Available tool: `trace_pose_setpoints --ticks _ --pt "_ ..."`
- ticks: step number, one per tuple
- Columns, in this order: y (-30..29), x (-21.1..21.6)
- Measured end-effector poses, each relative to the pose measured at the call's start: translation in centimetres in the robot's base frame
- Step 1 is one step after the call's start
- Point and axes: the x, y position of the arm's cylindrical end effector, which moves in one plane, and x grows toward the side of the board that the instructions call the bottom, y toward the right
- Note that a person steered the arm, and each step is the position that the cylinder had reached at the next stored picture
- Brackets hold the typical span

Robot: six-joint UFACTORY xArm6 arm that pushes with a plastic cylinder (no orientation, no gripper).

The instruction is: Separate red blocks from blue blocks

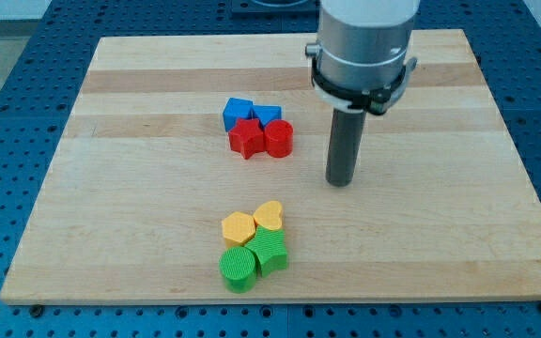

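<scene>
Item 1, my arm: the grey housing enters from the view's top and is cut off there, so only its lower collar and the dark rod show. There is no pincer on this rig, so nothing is open, closed or gripping. My tip [341, 181] rests on the surface [458, 235], to the view's right of the red and blue cluster and apart from it, touching no block.

Item 2, blue blocks: two, at the top of the cluster left of centre. The left blue block [237, 112] looks cube-like. The right blue block [267, 115] is partly hidden behind the red ones; its shape is possibly triangular, but I cannot tell.

Item 3, red blocks: a red star [246, 138] and a red cylinder [279, 138], side by side and touching, pressed against the blue pair just above them. Red and blue are not separated.

Item 4, lower cluster, well apart toward the view's bottom: a yellow hexagon [239, 227], a yellow heart [269, 216], a green cylinder [239, 268] and a second green block [270, 252] of unclear shape, all packed together.

Item 5, surround: a blue perforated bench [7, 56], cut off at every edge.
</scene>
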Motion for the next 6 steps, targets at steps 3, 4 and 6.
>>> trace_pose_setpoints --ticks 3,4,6 --pt "-21.0 -0.7" --pt "-25.0 -3.6" --pt "-19.2 -6.5"
